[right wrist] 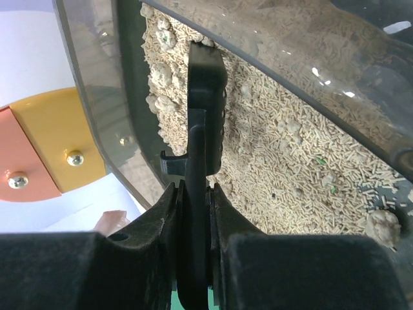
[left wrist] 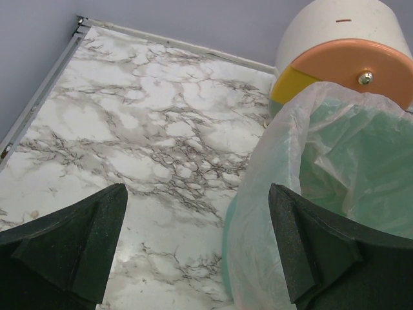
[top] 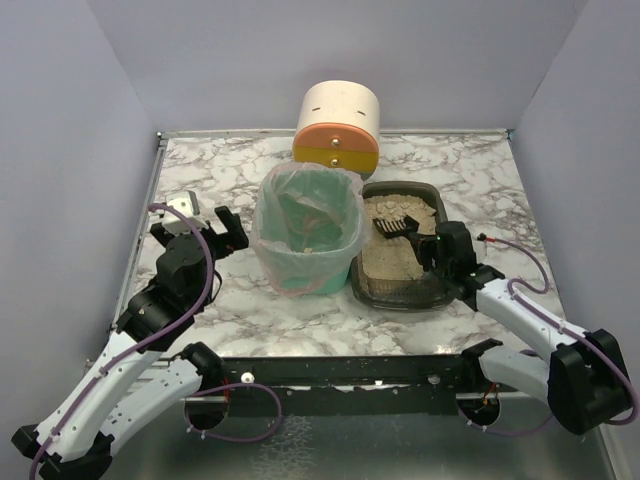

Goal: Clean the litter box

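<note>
Black scoop (right wrist: 205, 84) pinched; right claw (top: 428, 250) over litter box (top: 398, 303)

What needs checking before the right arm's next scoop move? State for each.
1. Grip: right gripper shut on the scoop handle. Ok.
2. Scoop position: head inside the litter box, next to clumps at the far end. Ok.
3. Scoop load: the head shows edge-on in the wrist view and small in the top view. Cannot tell.
4. Drop target: green bin stands right beside the box, liner open at the top. Ok.
5. Left gripper: open, empty, on the bin's far side from the box, out of the scoop's path. Ok.
</note>
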